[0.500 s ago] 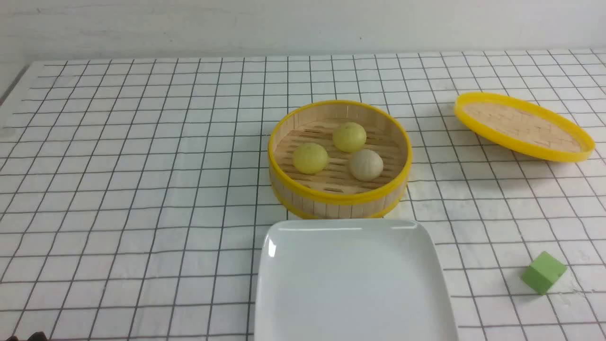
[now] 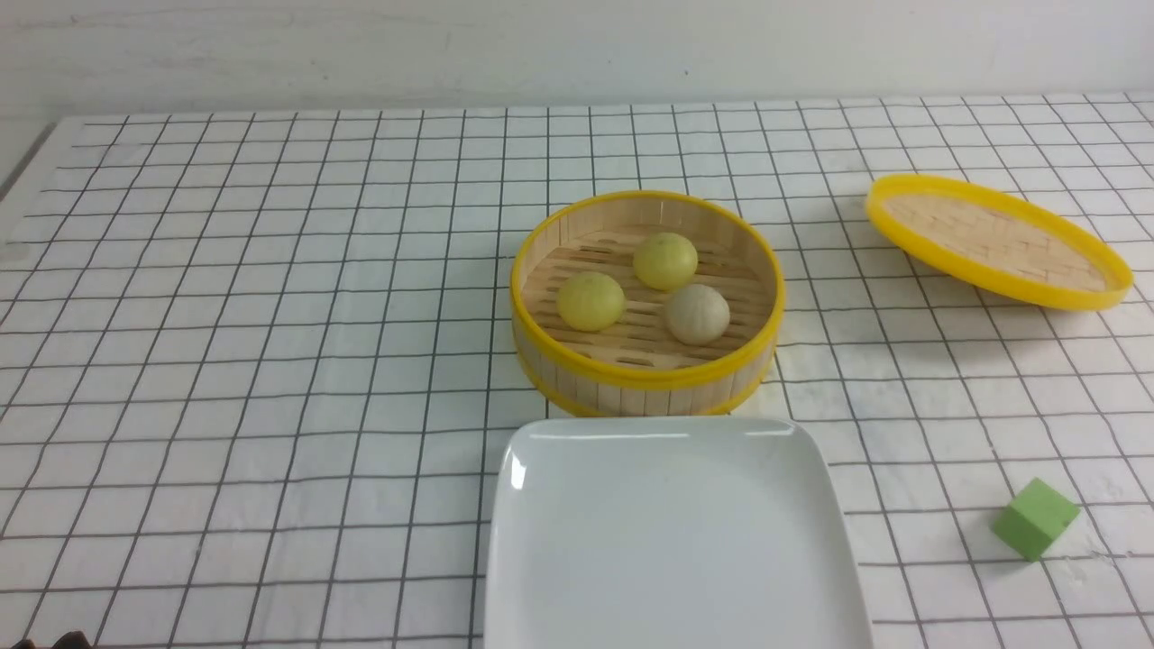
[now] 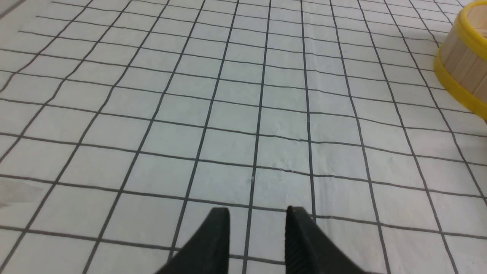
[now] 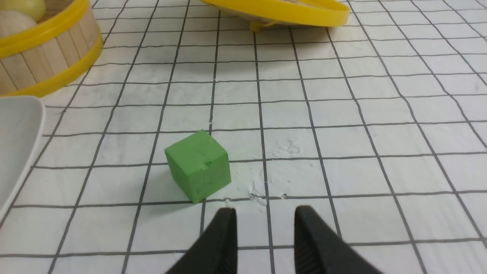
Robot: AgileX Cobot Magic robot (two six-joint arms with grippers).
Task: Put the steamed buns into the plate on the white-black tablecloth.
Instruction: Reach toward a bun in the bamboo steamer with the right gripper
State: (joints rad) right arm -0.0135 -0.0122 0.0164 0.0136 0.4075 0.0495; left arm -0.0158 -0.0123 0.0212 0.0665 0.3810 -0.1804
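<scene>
Three steamed buns lie inside the open bamboo steamer basket [image 2: 645, 379]: two pale yellow-green ones [image 2: 590, 300] [image 2: 665, 260] and a beige one [image 2: 697, 313]. The empty white plate [image 2: 667, 541] sits on the white-black tablecloth [image 2: 270, 315], just in front of the basket. My left gripper [image 3: 258, 210] hovers open over bare cloth, left of the basket, with nothing between its fingers. My right gripper [image 4: 265, 209] is also open and empty, low over the cloth close in front of a green cube [image 4: 198, 164]. The plate's edge [image 4: 15, 144] and the beige bun [image 4: 11, 23] show in the right wrist view.
The yellow-rimmed bamboo lid [image 2: 996, 239] rests tilted at the back right. The green cube [image 2: 1035, 517] lies on the cloth right of the plate. The basket's wall [image 3: 462, 64] shows at the edge of the left wrist view.
</scene>
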